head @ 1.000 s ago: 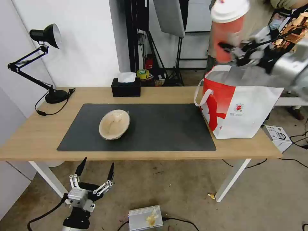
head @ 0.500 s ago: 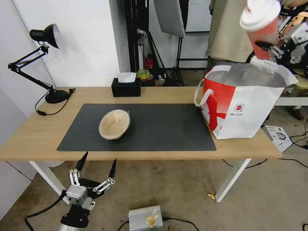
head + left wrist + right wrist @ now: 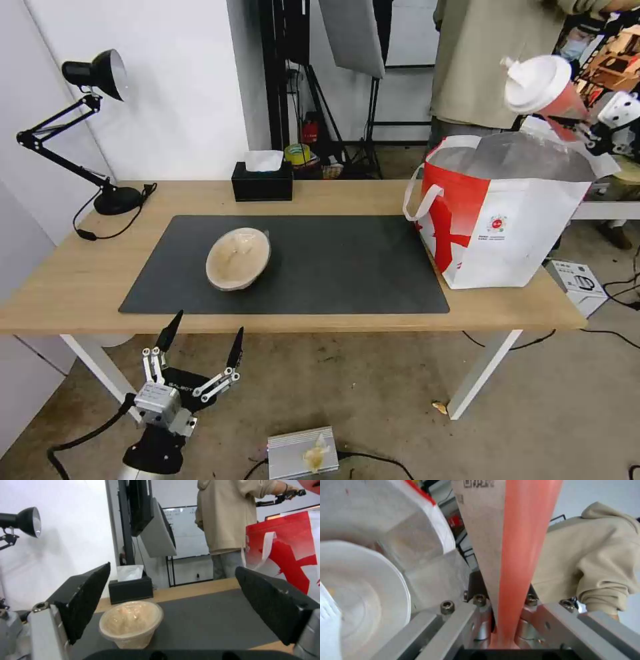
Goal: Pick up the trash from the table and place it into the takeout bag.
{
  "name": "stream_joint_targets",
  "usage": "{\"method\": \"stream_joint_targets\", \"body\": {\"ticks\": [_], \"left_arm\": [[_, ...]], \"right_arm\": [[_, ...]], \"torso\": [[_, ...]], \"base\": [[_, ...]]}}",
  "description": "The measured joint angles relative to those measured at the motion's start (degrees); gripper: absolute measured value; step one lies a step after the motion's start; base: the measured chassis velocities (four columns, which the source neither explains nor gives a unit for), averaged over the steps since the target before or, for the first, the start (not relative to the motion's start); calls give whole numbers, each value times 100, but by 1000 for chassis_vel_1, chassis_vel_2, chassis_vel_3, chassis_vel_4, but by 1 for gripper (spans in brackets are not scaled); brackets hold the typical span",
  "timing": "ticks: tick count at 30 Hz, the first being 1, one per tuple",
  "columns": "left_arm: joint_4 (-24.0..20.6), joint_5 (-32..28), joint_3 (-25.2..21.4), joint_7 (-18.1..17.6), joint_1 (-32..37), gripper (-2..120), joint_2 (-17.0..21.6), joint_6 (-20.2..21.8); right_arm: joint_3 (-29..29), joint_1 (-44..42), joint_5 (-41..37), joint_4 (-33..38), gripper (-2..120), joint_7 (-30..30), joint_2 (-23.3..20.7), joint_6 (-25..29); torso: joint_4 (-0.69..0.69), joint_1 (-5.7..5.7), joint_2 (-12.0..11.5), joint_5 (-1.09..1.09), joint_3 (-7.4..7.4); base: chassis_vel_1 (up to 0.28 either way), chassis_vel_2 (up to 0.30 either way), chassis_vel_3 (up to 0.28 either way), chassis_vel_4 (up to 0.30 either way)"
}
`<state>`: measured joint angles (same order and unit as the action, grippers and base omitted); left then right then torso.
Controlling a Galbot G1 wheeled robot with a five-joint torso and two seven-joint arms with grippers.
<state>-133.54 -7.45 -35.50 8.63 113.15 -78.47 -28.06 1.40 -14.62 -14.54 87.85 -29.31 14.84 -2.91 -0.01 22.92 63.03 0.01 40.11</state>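
Red cup [image 3: 543, 90]: clenched in right gripper [image 3: 579, 127], upper right, tilted over takeout bag [image 3: 507, 227]. Advice: centre above opening before releasing. Left gripper [image 3: 200, 343]: spread, empty, lower left.

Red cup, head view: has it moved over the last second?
Yes. The red cup, held tilted in the right gripper, has travelled rightward and down, from above the bag's left edge to just above its far right rim.

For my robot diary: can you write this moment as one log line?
right gripper: holds red cup tilted above takeout bag | left gripper: open, in front of table | tan bowl: on mat
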Motion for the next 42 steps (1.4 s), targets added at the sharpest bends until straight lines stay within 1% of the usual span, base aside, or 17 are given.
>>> {"method": "stream_joint_targets", "body": {"ticks": [4,5,9,10,11,13,22,25,27,35,42], "left_arm": [[0,31,7,4,10,100,-33,-25],[0,31,7,4,10,100,-33,-25],[-5,48,4,10,31,100,-90,-47],[-5,48,4,10,31,100,-90,-47],[-5,54,5,12,38,100,-117,-54],[-3,74,6,13,55,100,-162,-72],[13,189,73,37,65,100,-356,-99],[20,198,82,45,61,100,-382,-99],[32,198,75,118,59,100,-404,-99],[66,186,58,159,62,100,-443,-99],[92,184,53,161,61,100,-463,-105]], "right_arm": [[-483,487,444,-301,5,-62,236,147],[-483,487,444,-301,5,-62,236,147],[-1196,1235,792,-801,5,-197,509,316],[-1196,1235,792,-801,5,-197,509,316],[-1358,1417,908,-961,5,-226,587,374],[-1481,1582,1130,-1241,5,-265,743,524],[-1720,1966,1693,-2107,5,-282,1174,1041],[-1726,1995,1796,-2239,5,-281,1242,1122],[-1735,2032,1969,-2443,5,-266,1351,1257],[-1763,2028,2090,-2736,5,-208,1525,1353],[-1772,1964,2118,-2766,5,-178,1582,1353]], "torso": [[1,0,0,0,0],[1,0,0,0,0],[1,0,-1,-1,0],[1,0,-1,-1,0],[2,0,0,-2,0],[2,1,-1,-1,1],[1,1,-1,-1,1],[1,1,-1,-1,1],[1,1,-1,-1,0],[1,1,-1,-1,1],[1,1,-1,-1,1]], "base": [[0,0,0,0],[0,0,0,0],[0,0,0,0],[0,0,0,0],[0,0,0,0],[0,0,0,0],[0,0,0,0],[0,0,0,0],[0,0,0,0],[0,0,0,0],[0,0,0,0]]}}
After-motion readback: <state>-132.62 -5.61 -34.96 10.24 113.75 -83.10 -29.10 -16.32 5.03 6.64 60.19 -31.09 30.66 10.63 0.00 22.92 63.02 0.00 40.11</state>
